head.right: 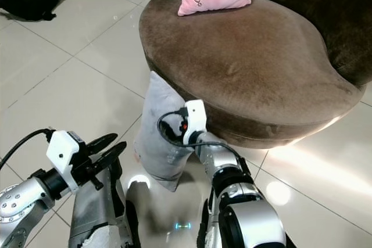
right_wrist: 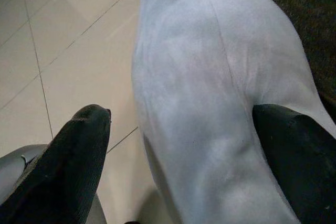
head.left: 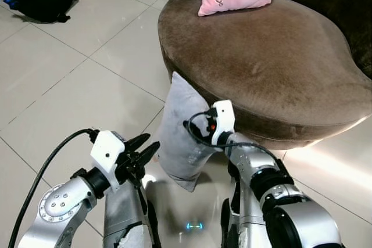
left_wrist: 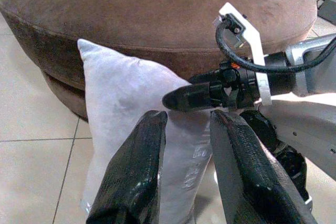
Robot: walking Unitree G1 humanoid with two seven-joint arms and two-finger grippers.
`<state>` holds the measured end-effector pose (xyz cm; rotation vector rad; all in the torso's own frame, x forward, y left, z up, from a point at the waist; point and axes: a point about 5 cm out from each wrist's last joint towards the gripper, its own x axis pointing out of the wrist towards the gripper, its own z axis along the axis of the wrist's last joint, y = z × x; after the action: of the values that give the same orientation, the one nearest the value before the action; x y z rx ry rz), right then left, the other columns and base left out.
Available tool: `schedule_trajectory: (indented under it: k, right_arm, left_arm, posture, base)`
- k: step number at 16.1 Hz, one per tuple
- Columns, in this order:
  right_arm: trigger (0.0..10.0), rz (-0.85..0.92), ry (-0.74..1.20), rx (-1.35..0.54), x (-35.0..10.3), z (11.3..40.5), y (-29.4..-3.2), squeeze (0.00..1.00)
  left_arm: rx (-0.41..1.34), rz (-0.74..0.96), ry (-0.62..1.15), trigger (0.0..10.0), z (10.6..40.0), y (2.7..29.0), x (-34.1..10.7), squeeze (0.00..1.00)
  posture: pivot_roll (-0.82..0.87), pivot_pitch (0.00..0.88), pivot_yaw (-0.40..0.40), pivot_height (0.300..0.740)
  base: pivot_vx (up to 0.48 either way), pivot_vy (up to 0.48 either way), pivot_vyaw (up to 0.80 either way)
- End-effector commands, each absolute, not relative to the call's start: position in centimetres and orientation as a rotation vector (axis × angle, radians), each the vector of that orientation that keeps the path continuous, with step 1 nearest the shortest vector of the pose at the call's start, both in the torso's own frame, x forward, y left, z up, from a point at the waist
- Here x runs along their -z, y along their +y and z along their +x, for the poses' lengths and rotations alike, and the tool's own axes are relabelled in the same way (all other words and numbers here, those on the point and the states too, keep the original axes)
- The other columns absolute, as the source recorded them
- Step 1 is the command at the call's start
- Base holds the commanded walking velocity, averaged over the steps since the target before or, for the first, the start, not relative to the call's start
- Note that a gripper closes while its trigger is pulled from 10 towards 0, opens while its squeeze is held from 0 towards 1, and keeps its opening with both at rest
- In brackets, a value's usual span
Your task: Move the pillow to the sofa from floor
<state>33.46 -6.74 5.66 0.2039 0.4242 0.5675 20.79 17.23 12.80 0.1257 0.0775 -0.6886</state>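
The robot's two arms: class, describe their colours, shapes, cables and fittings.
Both arms are silver metal with round jointed segments. Each wrist carries a white boxy camera housing fed by a black cable. The left tool and right tool each have two long black ribbed fingers.

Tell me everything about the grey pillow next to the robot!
The grey pillow is soft, light grey fabric with pointed corners and small shiny lettering. It stands upright on one corner on the shiny tile floor, leaning against the side of the brown sofa. The right gripper is open around it, one black finger on each side, with the far one pressing into the fabric. The left gripper is open just short of the pillow, not touching it.
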Motion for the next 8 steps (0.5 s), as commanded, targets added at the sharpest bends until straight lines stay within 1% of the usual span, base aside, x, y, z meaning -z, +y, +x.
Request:
schedule_trajectory:
  k: [1,8]
  right_arm:
    - [0.0,0.19,0.463,-0.575,-4.69,32.72,-6.16,0.0]
    - [0.0,0.127,0.477,-0.559,-4.12,32.33,-5.8,0.0]
  left_arm:
    - [0.698,0.136,0.085,10.0,20.54,17.39,-12.85,0.0]
    - [0.69,0.147,0.085,10.0,20.69,17.4,-12.82,0.0]
  posture:
    - [0.12,0.243,0.036,0.466]
    - [0.12,0.24,0.035,0.466]
  base:
    - [0.0,0.0,0.0]
    - [0.0,0.0,0.0]
